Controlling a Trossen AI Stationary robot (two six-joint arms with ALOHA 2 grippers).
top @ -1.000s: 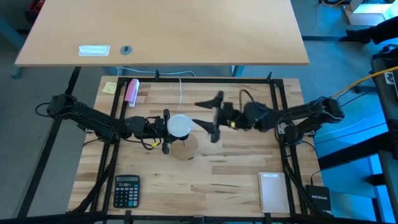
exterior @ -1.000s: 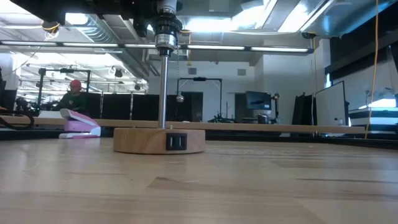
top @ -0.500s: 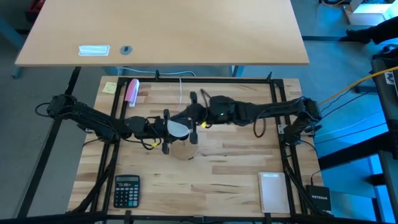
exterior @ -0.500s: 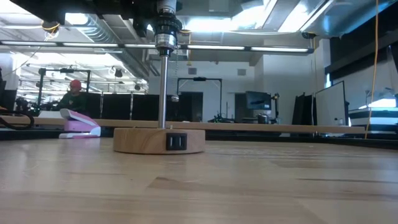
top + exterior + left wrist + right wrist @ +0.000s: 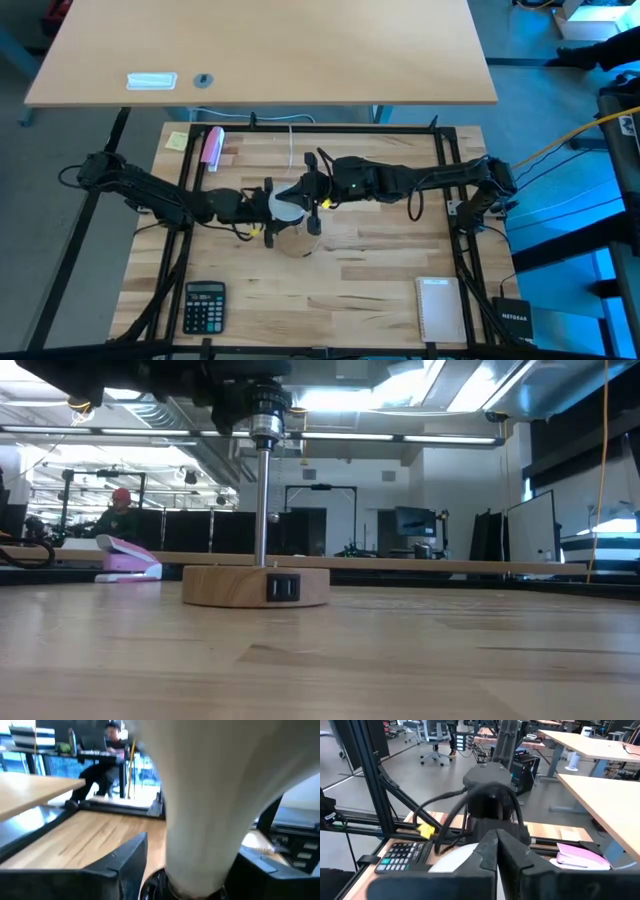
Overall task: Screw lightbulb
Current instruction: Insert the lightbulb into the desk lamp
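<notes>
Since one second ago, the right arm is reaching in from well apart to the middle of the desk (image 5: 380, 270), and its pincer (image 5: 308, 190) is now pressing against the bulb (image 5: 288, 205). The left pincer (image 5: 262, 210) is also changing: its fingers are standing wider than before.

The bulb is sitting high above the desk, on top of the thin metal pole (image 5: 261, 510) that is rising from the round wooden base (image 5: 256, 586). In the low view its screw part is meeting the ribbed socket (image 5: 266, 422) at the pole's top. In the left wrist view the pale neck of the bulb is filling the space between the two dark fingers (image 5: 117, 865), which are standing beside it with a gap, so this pincer is looking released and is no longer grasping the bulb. In the right wrist view the right fingers are clenched together with nothing between them, and the white globe is showing just beyond their tips; I judge they are only touching the globe, not holding it.

As for the progress, the bulb is already in the socket and standing upright. How deep the thread is going in, I cannot tell. Probably some turning is left before it is tight.
</notes>
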